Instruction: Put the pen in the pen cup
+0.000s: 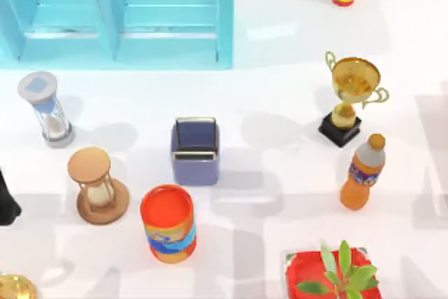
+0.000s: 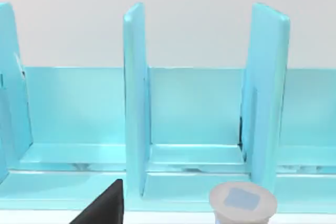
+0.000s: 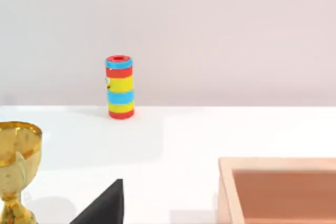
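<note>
Pen cup [image 1: 195, 152]: square, slate-blue, metallic-rimmed, with inner divider.

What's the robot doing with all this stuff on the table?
Nothing is being held right now. The blue pen cup stands upright in the middle of the table, between an orange can and the turquoise shelf. Two hourglasses stand to its left, a gold trophy and an orange bottle to its right. A dark bit of the left arm sits at the table's left edge.
</note>
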You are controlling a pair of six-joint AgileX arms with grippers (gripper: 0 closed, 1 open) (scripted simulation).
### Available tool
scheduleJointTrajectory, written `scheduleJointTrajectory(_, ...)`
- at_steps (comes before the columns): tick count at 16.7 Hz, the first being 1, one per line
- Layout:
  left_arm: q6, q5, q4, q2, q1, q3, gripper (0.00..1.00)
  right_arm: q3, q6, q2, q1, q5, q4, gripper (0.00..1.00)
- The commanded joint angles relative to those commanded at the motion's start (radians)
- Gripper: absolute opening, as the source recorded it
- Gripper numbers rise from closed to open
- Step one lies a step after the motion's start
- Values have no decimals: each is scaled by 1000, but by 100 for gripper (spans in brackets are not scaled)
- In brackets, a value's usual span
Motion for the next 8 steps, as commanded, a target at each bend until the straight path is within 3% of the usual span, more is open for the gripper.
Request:
scheduleJointTrajectory(4,-16,21,-19,17,20,63,100,0,0,0,0,0,0,100)
scheduleJointTrajectory(8,-92,121,-134,194,140,209,100,0,0,0,0,0,0,100)
